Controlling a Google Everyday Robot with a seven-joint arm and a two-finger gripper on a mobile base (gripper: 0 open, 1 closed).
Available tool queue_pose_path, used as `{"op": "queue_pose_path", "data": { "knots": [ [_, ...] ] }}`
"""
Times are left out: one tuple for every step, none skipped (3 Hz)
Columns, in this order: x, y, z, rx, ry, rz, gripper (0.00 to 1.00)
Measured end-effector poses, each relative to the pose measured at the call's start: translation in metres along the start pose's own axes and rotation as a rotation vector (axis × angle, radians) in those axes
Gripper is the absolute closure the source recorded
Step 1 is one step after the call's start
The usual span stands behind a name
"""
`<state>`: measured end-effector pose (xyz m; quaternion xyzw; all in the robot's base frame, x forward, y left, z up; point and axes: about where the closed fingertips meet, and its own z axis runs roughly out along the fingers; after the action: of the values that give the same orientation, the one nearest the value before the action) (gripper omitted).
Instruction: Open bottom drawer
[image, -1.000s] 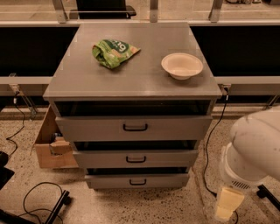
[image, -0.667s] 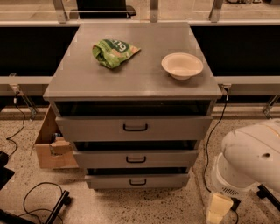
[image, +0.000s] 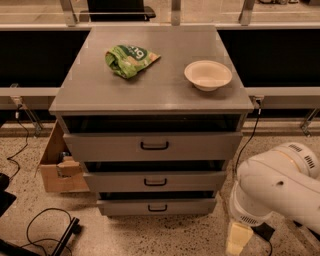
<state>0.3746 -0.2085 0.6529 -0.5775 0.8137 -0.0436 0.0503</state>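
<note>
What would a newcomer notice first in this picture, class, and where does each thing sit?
The grey cabinet fills the middle, with a green bag and a white bowl on top. The big white robot arm looms at lower right, its gripper low near the floor, right of the bottom drawer.

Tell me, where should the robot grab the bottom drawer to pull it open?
By the small black loop handle mid-front on the bottom drawer, coming straight from the front. The loop lies sideways and seems to stand off the flat panel, the only part to hook. The gripper sits low, right of the cabinet, near the floor.
</note>
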Motion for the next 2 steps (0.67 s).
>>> {"op": "queue_pose_path", "data": {
  "knots": [
    [-0.023, 0.002, 0.054, 0.0, 0.011, -0.048, 0.0],
    [-0.046, 0.0, 0.12, 0.005, 0.01, -0.087, 0.0]
  ]
}}
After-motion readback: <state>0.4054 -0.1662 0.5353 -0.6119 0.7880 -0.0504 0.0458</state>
